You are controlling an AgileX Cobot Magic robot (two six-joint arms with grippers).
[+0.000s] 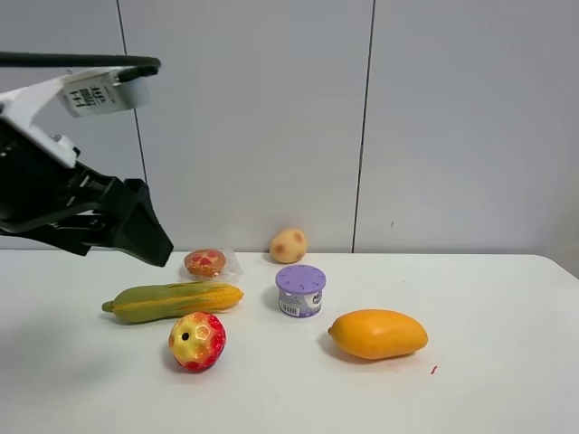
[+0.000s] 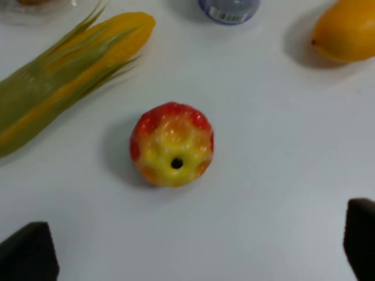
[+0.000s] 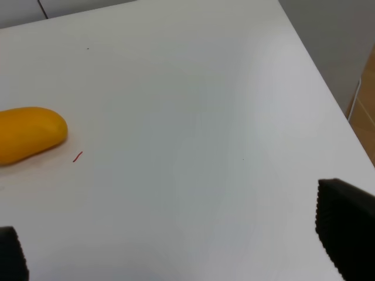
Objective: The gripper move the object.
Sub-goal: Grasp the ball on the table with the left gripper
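The toy apple [image 2: 171,144] sits on the white counter [image 1: 488,380], just in front of the toy corn cob [image 1: 172,300] and well apart from the mango [image 1: 377,333], with clear room around it for a grasp. The left gripper [image 2: 193,250] hangs well above it, its jaws spread wide and empty. The apple is framed between them, but reaching it means moving across as well as down. The right gripper [image 3: 179,243], jaws likewise open and empty, hovers over the counter's far side past the mango, likely parked out of the way.
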